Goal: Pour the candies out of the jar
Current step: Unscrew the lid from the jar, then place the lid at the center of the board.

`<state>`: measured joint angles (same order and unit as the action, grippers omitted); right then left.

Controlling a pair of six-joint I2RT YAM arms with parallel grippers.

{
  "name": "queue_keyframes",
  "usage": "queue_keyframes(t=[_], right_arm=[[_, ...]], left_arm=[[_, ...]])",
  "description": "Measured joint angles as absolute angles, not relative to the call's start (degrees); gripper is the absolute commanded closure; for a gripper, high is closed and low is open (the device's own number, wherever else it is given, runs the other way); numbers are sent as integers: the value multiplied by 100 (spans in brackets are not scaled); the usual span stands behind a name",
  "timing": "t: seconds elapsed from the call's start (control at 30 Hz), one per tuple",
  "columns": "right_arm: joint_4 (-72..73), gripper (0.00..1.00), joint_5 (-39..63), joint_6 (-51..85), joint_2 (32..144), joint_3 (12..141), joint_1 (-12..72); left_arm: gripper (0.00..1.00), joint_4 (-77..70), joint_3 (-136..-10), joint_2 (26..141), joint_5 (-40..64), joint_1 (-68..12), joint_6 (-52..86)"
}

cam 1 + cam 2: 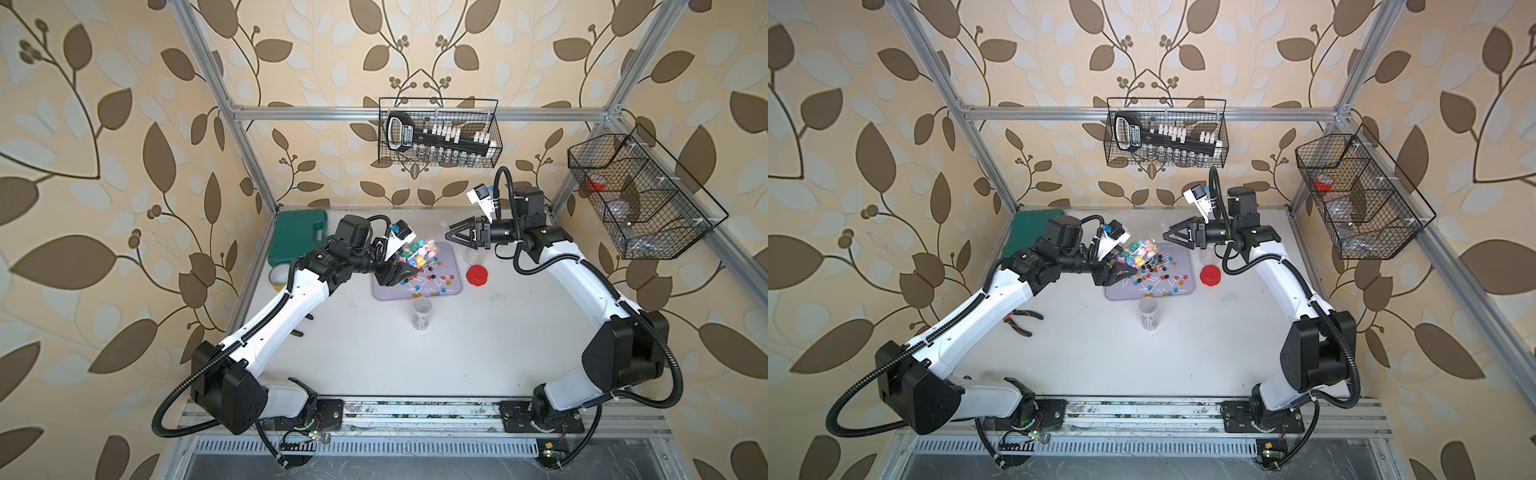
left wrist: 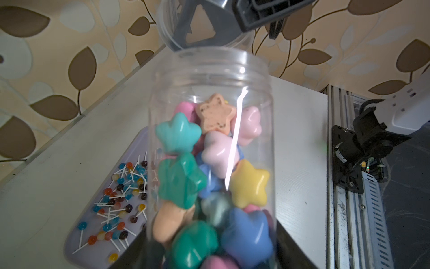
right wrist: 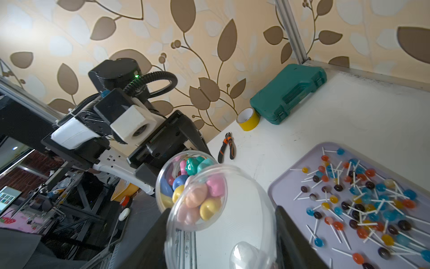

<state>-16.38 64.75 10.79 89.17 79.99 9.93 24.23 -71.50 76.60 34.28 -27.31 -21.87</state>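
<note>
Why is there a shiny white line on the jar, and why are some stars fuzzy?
Left wrist view: the line is light glaring off the jar's clear wall, and the stars nearest the lens are out of focus. Right wrist view: the lollipops look sharp.

- Long white shells with black joint housings on the left arm (image 1: 291, 299), centre left in both top views; small dark screw holes along the shell.
- Same white shells on the right arm (image 1: 582, 270), centre right, with a bulky black elbow block.
- Black ribbed hoses (image 1: 166, 407) looped beside each arm, fastened with white ties.
- Black base plates (image 1: 328, 409) at lower centre, bolted down, with thin coloured wires (image 1: 312, 419) beside them.
- Black wedge-shaped fingers on the left gripper (image 1: 401, 276) and right gripper (image 1: 451, 233); triangular cut-outs on the right one.
- White-and-black wrist cameras (image 1: 482, 199) with a blue connector.
- Small green light (image 3: 136, 75) on a black motor block, upper left of the right wrist view.
</note>
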Motion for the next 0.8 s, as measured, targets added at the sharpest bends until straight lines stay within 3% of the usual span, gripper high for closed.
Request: queue_keyframes(t=[0.13, 0.53, 0.8], right_arm=[[-2003, 35, 5516, 1214, 8595, 7741, 928], [-3483, 34, 1586, 1699, 7207, 5789, 1299], [-3426, 34, 364, 2244, 7048, 4451, 1601]], left_arm=[[44, 2502, -7150, 7662, 3336, -2731, -2228], [44, 2622, -7150, 7706, 3111, -2731, -2366], [44, 2711, -7150, 7937, 3000, -2731, -2434]])
